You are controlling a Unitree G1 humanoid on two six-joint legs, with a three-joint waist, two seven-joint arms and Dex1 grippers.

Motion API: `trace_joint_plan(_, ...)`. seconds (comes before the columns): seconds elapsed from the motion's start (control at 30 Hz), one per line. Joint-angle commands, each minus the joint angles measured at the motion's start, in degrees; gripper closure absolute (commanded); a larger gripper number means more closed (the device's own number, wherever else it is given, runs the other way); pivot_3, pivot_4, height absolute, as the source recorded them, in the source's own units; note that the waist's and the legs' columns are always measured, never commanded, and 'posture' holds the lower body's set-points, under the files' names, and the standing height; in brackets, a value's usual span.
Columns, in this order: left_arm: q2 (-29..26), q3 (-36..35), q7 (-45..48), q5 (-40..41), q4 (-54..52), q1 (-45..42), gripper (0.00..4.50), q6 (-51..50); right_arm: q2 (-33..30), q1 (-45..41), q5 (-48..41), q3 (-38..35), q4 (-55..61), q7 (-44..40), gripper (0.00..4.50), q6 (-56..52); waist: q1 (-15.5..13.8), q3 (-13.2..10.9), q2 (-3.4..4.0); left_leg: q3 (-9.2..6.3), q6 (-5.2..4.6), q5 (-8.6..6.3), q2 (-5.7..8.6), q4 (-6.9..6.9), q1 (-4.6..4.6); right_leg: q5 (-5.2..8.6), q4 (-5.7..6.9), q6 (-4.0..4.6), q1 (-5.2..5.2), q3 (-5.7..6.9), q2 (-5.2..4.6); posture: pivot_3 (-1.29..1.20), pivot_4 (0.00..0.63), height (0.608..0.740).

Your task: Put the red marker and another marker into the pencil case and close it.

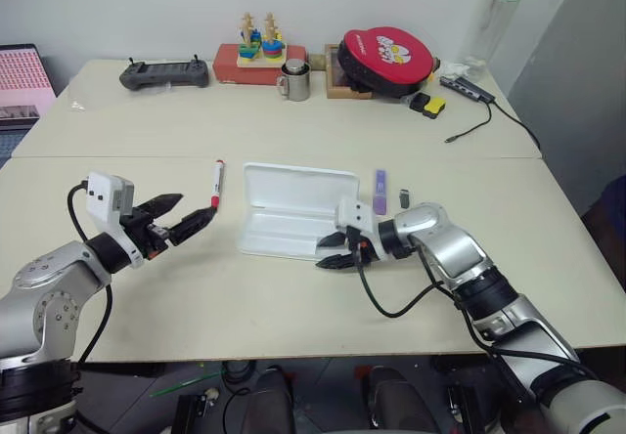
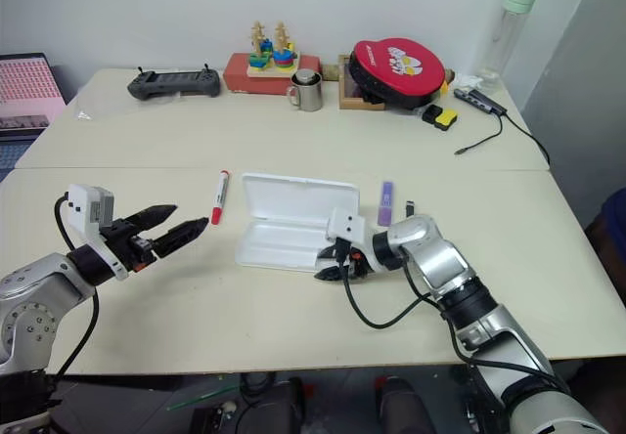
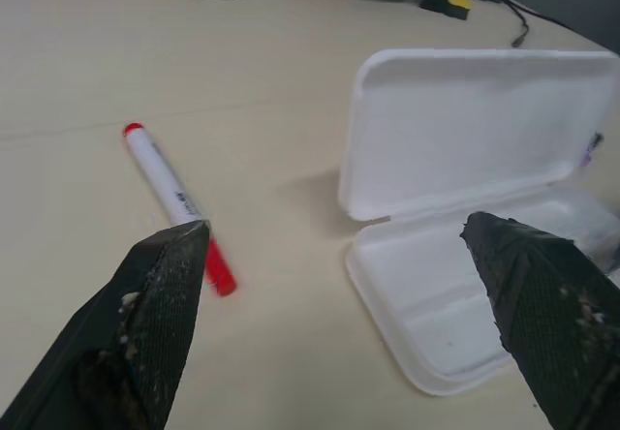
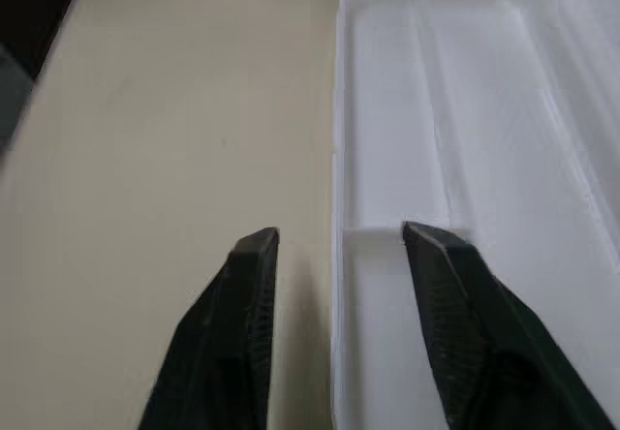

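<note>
Left gripper (image 1: 186, 213) spread wide and empty, hovering low over the table (image 1: 117, 131), fingers aimed toward the middle. Just past its fingertips, lying flat and untouched: red marker (image 1: 216, 183), white barrel, red cap nearest the tips, running away toward the far side.

Further right of that gripper, beyond the marker: pencil case (image 1: 293, 209), open, lid standing up on the far side, tray nearer the front, nothing in it.

At the case's front right corner: right gripper (image 1: 331, 256), pointing left, fingers partly apart with nothing between them. In the right wrist view, one finger (image 4: 455, 285) over the tray's near rim, the other over bare table just outside it; contact with the rim not clear.

Behind the right gripper, past the case's right end: purple marker (image 1: 380, 191), short and chunky, flat on the table, close beside the case but apart from it. Just right of it, a small dark stick (image 1: 403, 198).

Far off along the back edge: game controller (image 1: 164, 73), wooden stacking toy (image 1: 259, 38), metal mug (image 1: 294, 80), red round pouch (image 1: 386, 55), clear bottle (image 1: 497, 19).
</note>
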State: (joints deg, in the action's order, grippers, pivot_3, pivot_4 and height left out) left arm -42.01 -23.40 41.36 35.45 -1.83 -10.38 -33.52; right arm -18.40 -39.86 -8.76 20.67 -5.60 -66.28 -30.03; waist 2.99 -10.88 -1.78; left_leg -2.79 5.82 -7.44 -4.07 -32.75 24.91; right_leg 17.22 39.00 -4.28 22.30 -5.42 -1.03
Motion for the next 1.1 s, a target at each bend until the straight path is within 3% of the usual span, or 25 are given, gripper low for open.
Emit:
trace_joint_plan(0.03,1.8,0.4,-5.7,-4.3,4.3,-4.8,0.00,3.3,-0.2,-0.2,-5.9,-6.5,7.5,2.4,1.41,-4.1,-0.1,0.0,-0.02,0.00,0.00,0.00,0.01,0.00,0.00,0.00,0.00,0.00,-0.02,0.01,0.00,0.00,0.150,0.740)
trace_joint_plan(0.2,4.2,3.1,-8.6,-7.8,8.8,-9.2,0.00,4.5,-0.8,-0.1,-8.4,-9.5,10.3,5.7,0.05,-6.6,-0.3,0.0,-0.06,0.02,0.00,0.00,0.02,-0.08,0.00,-0.07,-0.03,-0.11,-0.04,-0.04,-0.01,0.00,0.150,0.740)
trace_joint_plan(0.4,7.0,9.5,-11.2,-13.8,17.8,-15.6,0.00,4.7,-0.7,-2.8,-8.6,-13.6,11.2,13.1,0.05,-6.1,-0.4,0.0,-0.06,-0.02,-0.01,0.01,0.04,-0.06,0.02,-0.06,0.00,-0.09,-0.03,-0.02,0.00,0.00,0.150,0.740)
trace_joint_plan(0.6,8.3,11.7,-13.2,-16.3,24.8,-20.1,0.00,1.6,-0.4,-4.0,-10.4,-14.1,13.3,15.0,0.05,-6.3,-0.1,0.0,-0.06,-0.04,-0.01,0.00,0.04,0.00,0.06,-0.05,-0.01,-0.04,0.00,0.00,0.02,0.00,0.150,0.740)
trace_joint_plan(0.83,8.5,11.3,-14.0,-17.1,25.7,-20.7,0.00,0.3,0.6,-4.9,-13.0,-15.5,14.3,17.4,0.05,-6.8,0.0,0.0,-0.06,-0.04,-0.01,0.01,0.04,-0.03,0.05,-0.06,0.01,-0.05,-0.01,0.00,0.02,0.00,0.150,0.740)
trace_joint_plan(0.87,8.3,11.4,-13.3,-17.1,25.5,-20.6,0.38,0.5,0.7,-5.1,-13.4,-15.6,14.5,17.6,0.00,-7.0,0.0,0.0,-0.06,-0.04,-0.01,0.01,0.04,-0.03,0.05,-0.06,0.01,-0.06,-0.03,0.01,0.02,0.00,0.150,0.740)
trace_joint_plan(1.1,8.4,11.2,-13.3,-17.7,26.8,-20.7,1.74,1.2,0.3,-5.3,-15.0,-15.3,14.8,17.8,0.00,-7.4,0.1,0.0,-0.06,-0.04,-0.01,0.01,0.04,-0.03,0.05,-0.07,0.00,-0.04,-0.03,0.01,0.01,0.00,0.150,0.740)
